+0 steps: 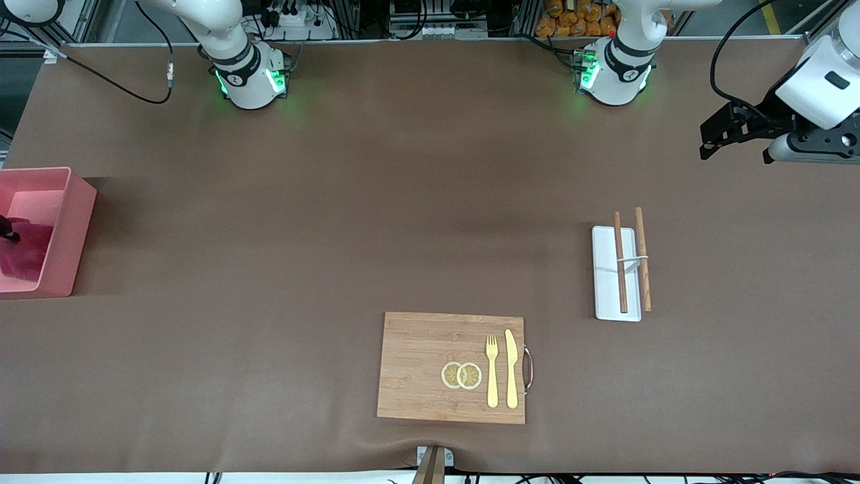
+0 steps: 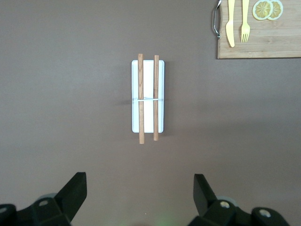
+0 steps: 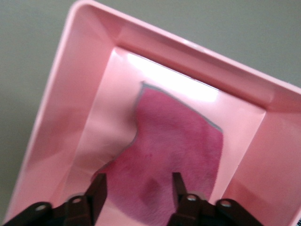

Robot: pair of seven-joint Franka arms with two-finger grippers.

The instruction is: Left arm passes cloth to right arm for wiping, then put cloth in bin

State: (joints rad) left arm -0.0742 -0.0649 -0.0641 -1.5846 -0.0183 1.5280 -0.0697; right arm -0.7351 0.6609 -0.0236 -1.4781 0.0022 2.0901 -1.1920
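Observation:
The pink bin (image 1: pixel 75 222) stands at the right arm's end of the table, and the crimson cloth (image 1: pixel 25 259) lies crumpled on its floor. My right gripper (image 1: pixel 8 232) reaches down into the bin. In the right wrist view its fingers (image 3: pixel 97 190) stand apart just above the cloth (image 3: pixel 183 141), open and not pinching it, with the bin's wall (image 3: pixel 59 117) around them. My left gripper (image 1: pixel 732 144) waits in the air over the left arm's end of the table. It is open with nothing between its fingers (image 2: pixel 75 188).
A wooden board (image 1: pixel 416 363) nearest the front camera carries a yellow fork (image 1: pixel 492 370), a knife (image 1: pixel 511 368) and lemon slices (image 1: pixel 461 375). A small white tray (image 1: pixel 607 282) with two wooden sticks (image 1: pixel 620 262) lies under the left wrist camera (image 2: pixel 147 96).

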